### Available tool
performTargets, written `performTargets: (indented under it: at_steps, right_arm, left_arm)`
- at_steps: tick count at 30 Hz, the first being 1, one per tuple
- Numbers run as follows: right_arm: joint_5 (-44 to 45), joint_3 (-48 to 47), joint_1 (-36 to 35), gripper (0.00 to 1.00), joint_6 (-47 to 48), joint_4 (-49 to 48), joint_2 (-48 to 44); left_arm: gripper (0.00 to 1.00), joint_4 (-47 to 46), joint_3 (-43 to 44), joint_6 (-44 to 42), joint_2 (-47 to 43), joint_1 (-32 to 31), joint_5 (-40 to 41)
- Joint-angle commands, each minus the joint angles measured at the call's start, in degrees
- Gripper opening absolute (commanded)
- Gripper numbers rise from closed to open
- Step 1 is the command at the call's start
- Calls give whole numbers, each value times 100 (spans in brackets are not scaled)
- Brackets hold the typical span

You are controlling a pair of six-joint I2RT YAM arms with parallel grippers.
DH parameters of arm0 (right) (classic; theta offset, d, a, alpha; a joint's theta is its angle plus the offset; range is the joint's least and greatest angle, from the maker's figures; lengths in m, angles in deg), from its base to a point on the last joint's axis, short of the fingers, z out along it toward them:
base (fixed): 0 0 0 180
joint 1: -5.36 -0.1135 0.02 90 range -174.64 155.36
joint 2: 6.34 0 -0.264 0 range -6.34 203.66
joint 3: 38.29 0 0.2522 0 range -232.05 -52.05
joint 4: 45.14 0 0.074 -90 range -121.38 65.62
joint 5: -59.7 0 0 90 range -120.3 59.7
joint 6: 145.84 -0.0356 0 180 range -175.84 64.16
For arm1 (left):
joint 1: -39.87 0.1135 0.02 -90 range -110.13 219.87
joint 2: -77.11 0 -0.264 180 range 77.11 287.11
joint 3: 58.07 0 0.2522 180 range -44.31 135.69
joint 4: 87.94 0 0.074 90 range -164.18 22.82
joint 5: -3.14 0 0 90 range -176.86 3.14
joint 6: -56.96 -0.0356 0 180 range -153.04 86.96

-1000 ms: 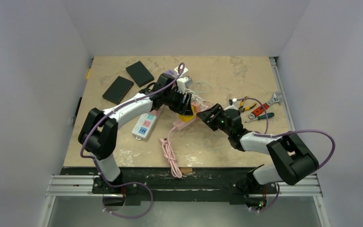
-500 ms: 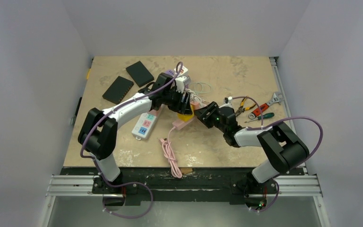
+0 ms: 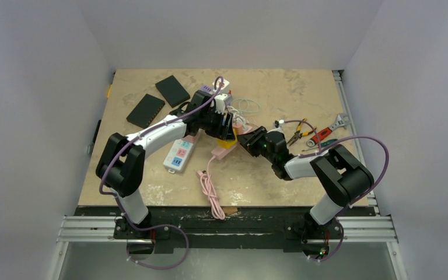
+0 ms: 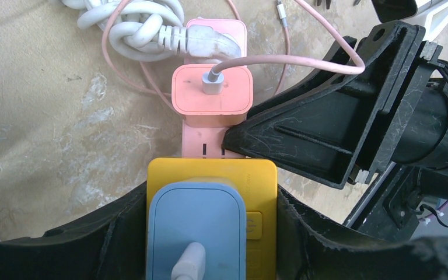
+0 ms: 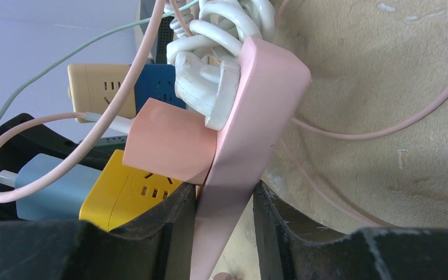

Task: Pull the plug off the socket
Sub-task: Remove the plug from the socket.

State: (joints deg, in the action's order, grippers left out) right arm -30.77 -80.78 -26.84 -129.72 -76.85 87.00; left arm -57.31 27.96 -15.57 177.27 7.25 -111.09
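Left gripper (image 4: 213, 192) is clenched on the yellow plug (image 4: 256, 175), which is still seated in the pink socket strip (image 5: 256, 99) beside a pink charger (image 4: 210, 96). Right gripper (image 5: 221, 201), having closed in on the strip within the last second, straddles its edge; whether it pinches cannot be told. The extraction step is set up. The next move likely calls for bracing the strip and pulling straight out.

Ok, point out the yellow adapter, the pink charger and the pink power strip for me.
yellow adapter (image 4: 259, 172), left wrist view, its bare upper right corner.
pink charger (image 4: 233, 100), left wrist view, its top face.
pink power strip (image 5: 262, 99), right wrist view, its long side wall.
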Motion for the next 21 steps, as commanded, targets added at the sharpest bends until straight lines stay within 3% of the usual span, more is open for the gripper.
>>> performTargets:
  at_steps: [1, 16, 21]
  right_arm:
    - [-28, -93, -207, 0, 151, -384, -178]
    - [737, 312, -207, 0, 1125, 1204, -515]
    - [969, 555, -207, 0, 1196, 1258, -504]
  left_arm:
    - [0, -593, 177, 458, -463, -171, -759]
    - [0, -101, 627, 360, -785, 200, -837]
    - [0, -91, 626, 358, -844, 270, -854]
